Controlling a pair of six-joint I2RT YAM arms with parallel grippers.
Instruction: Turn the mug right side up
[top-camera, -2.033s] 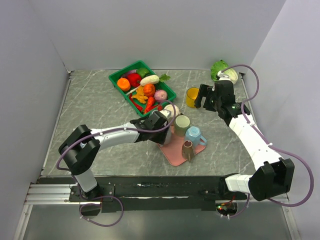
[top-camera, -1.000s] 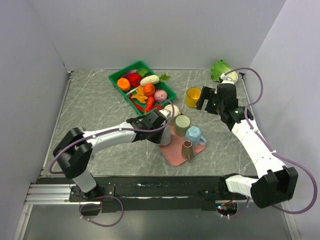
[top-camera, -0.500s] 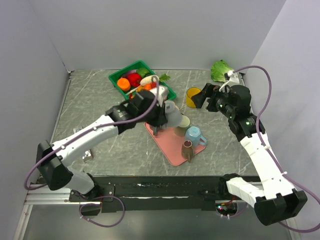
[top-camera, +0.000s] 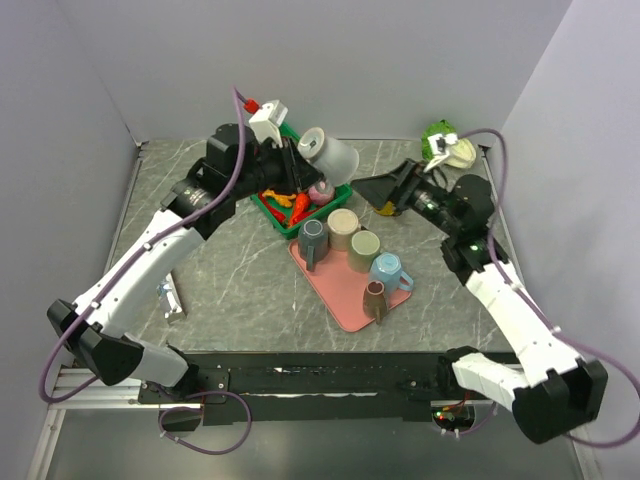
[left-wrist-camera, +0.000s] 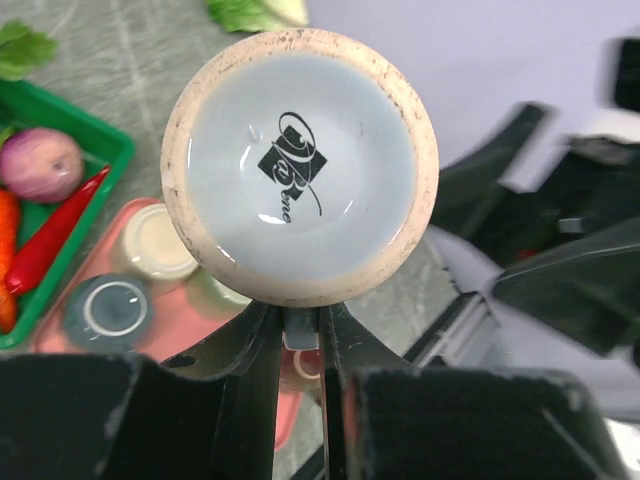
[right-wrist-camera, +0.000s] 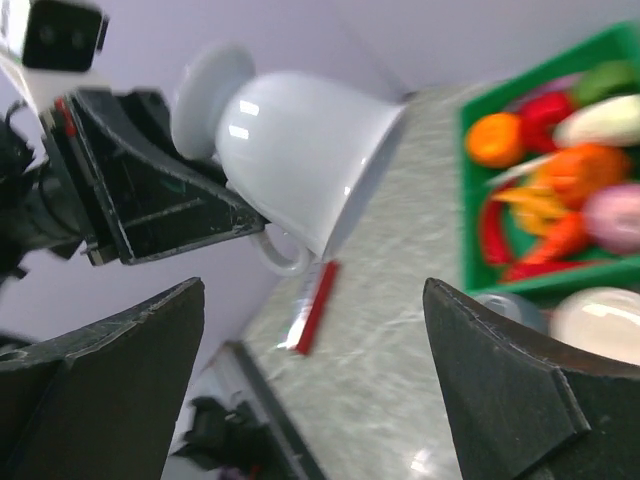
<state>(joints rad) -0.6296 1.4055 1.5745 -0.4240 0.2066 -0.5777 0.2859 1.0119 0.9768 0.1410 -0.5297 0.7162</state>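
Aloft, the left pincer (left-wrist-camera: 300, 335) pinches the white mug (left-wrist-camera: 300, 165) by its handle (right-wrist-camera: 275, 258). Glazed ceramic: stiff, slick, breakable. The right pincer (right-wrist-camera: 315, 375), spread wide opposite, should take the body.

left gripper (top-camera: 296, 172): risen from the pink tray (top-camera: 340, 297) | white mug (top-camera: 327, 153): lifted off the tray by its handle, now tilted in the air above the green basket (left-wrist-camera: 118, 150) | right gripper (top-camera: 378, 190): swung left to face the mug | dark grey mug (top-camera: 311, 238): uncovered on the tray
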